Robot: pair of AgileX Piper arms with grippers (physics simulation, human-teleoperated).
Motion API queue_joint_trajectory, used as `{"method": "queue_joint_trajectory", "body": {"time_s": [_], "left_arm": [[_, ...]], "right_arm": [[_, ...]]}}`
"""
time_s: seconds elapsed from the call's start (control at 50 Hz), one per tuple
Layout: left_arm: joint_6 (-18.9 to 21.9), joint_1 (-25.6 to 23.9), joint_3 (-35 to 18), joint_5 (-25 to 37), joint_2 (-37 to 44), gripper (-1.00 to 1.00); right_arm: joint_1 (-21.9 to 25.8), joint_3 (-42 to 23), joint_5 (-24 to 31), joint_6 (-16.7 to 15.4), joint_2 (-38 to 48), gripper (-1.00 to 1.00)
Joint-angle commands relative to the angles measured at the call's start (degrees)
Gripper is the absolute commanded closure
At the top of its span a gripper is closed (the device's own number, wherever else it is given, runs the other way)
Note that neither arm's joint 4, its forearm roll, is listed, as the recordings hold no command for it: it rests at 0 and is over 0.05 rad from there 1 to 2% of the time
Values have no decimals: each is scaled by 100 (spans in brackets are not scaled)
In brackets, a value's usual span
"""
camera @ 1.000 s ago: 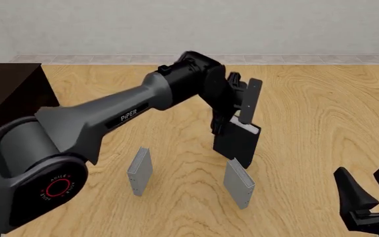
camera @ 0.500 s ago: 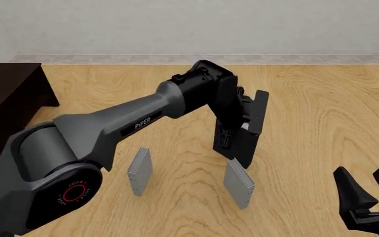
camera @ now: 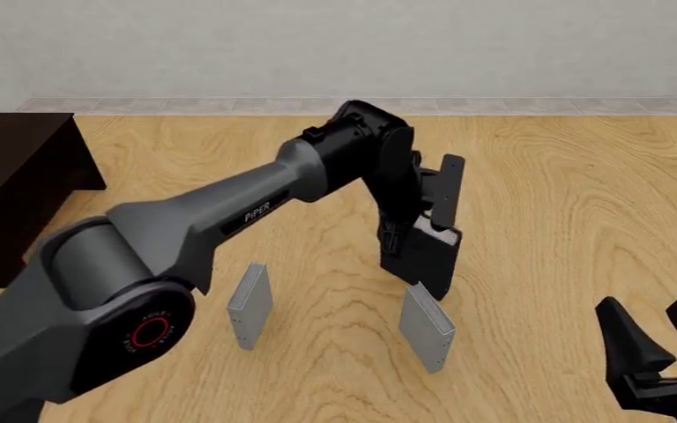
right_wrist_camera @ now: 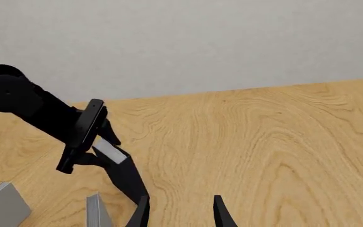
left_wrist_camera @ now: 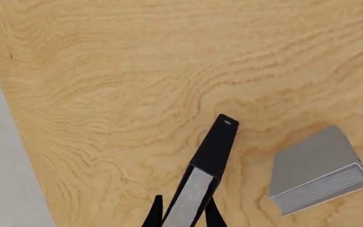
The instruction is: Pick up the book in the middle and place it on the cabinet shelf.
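One black book [camera: 429, 260], two grey books [camera: 249, 305] [camera: 428, 326], one cabinet [camera: 15, 189]

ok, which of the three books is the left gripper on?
The thick black hardcover book in the middle; the left gripper clamps it. Both thin grey books stand untouched.

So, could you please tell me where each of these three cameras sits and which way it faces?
Front view: fixed above and behind the arms, looking forward and down; shows the left arm, its left claw on the book, and the right claw.
Left wrist view: behind that claw, looking down the book at the table.
Right wrist view: behind the open right claw, facing the left arm.
All three show the book.
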Motion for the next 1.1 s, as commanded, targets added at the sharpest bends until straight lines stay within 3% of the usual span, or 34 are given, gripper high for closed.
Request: {"method": "queue_joint_trajectory", "body": {"time_s": [0.02,0.1,0.18,0.28,0.56,0.6,0.68,0.84,0.92,1.0,1.1], "left_arm": [[319,224,211,-177,69,100],[402,281,104,-192,92,100],[515,270,402,-277,-118,100],[570,359,131,-136,-141,100],[1292,523,904,-727,-1138,100],[1214,483,797,-756,-1214,100],[1429,516,1179,-1009,-1542,100],[1542,565,1239,-1084,-1909,100],[1547,592,992,-1126,-1976,100],[1827,705,1271,-1460,-2253,100],[1892,764,1422,-1457,-2482,100]], "right_arm": [[-1,0,16,0,-21,-100],[3,0,31,-4,-40,-100],[14,-1,66,-10,-81,-100],[23,-1,80,-18,-103,-100],[65,1,154,-54,-223,-100],[71,1,145,-62,-217,-100],[116,1,182,-90,-259,-100],[113,1,290,-123,-375,-100],[112,1,313,-130,-397,-100],[156,1,319,-152,-388,-100],[140,-3,367,-148,-434,-100]]}}
